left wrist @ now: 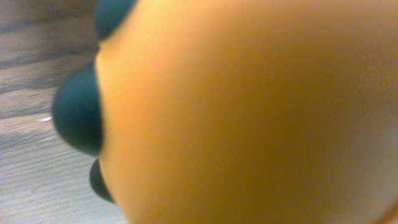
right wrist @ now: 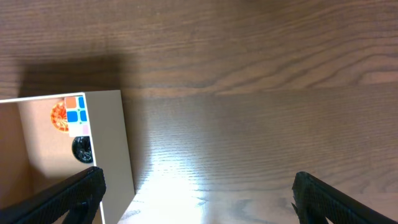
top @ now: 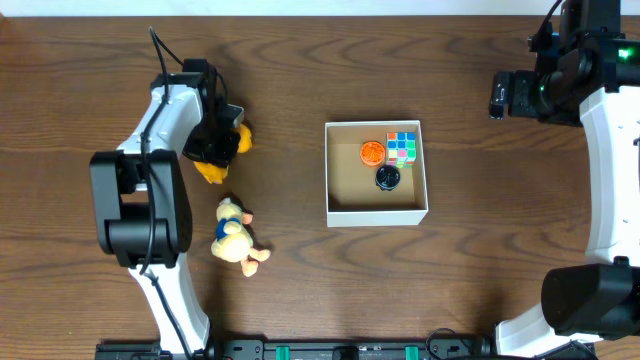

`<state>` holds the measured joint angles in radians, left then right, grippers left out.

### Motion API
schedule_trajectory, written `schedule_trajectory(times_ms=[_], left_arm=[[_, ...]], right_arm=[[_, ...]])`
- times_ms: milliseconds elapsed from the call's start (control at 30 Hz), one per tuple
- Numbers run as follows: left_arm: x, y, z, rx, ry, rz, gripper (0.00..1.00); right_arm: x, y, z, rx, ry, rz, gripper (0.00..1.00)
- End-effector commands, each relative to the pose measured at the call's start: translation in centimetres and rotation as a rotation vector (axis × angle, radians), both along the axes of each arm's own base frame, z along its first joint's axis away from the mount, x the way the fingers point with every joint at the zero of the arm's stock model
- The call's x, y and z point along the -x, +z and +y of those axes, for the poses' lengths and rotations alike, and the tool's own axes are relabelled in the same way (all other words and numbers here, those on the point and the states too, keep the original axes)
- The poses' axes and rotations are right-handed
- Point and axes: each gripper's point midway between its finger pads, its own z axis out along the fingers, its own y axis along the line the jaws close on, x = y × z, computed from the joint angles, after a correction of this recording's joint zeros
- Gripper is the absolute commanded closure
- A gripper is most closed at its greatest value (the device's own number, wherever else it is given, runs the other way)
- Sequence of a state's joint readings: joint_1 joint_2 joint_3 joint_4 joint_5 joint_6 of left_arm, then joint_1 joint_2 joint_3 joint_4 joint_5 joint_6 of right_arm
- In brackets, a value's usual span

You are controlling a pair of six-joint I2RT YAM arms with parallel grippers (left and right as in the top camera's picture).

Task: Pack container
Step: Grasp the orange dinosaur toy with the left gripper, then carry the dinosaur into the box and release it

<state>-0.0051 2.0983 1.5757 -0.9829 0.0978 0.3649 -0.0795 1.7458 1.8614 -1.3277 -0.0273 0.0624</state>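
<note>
Orange toy (left wrist: 249, 112), L jaws clamped on it; R jaws wide, empty.

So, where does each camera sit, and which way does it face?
Overhead: above the table, facing straight down; both arms, the left gripper on the orange toy, the right gripper, the container.
Left wrist: on the left arm, pressed close to the orange toy; own fingers not discernible.
Right wrist: on the right arm, facing down at table and container corner; both fingers at the bottom.
Shared: overhead and right wrist both show the container and its cube.
</note>
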Motion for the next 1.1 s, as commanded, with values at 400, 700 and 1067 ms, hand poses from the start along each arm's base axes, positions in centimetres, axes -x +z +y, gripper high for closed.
schedule_trajectory(times_ms=[400, 700, 1067], left_arm=[[0.9, 19.5, -15.4, 0.101, -0.345, -0.491, 0.94], [7.2, 14.7, -27.0, 0.135, -0.661, -0.362, 0.94], [8.6, 6.4, -28.3, 0.060, -0.714, -0.149, 0.94]], right_arm=[[0.2, -0.3, -0.1, -0.002, 0.012, 0.012, 0.01], [0.3, -0.3, -0.1, -0.002, 0.012, 0.015, 0.01], [0.5, -0.4, 0.0, -0.003, 0.012, 0.025, 0.01]])
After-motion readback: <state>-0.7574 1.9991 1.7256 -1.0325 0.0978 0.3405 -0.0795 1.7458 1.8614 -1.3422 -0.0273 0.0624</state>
